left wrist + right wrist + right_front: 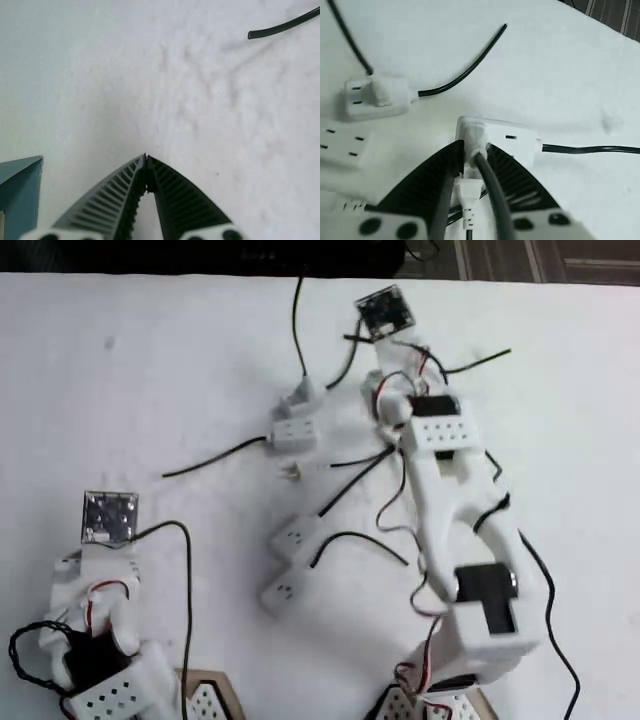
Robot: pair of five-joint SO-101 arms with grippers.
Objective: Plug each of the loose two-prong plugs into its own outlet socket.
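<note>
Right fingers (437,172) are pinching the white two-prong plug (474,136) by its body, with its thick black cord (490,192) running back between them. The plug's nose sits against the face of the white rectangular outlet block (512,141). I can't tell if the prongs are fully home or only partway. Just beside it, a second white outlet block (357,105) already has a seated white plug (385,90). Near that is an empty white outlet block (340,145), and the high view shows a further empty outlet block (285,590) closer to my bases. A small pale object (290,472) lies between the blocks. It may be another loose plug, but it's too small to call. Left fingers (112,197) are pressed together on nothing, tips low over the bare white surface (200,90), well apart from all of this. Risks as I see them: the block is loose and unbraced, so an off-axis push would likely skate it away instead of seating the prongs. A tilted plug could bend a prong or jam one slot. The stiff cord in my grip can lever the plug sideways. If I let go while it's half seated, the cord's spring may pull it back out. Backing off could also snag the cord and drag the block.
</note>
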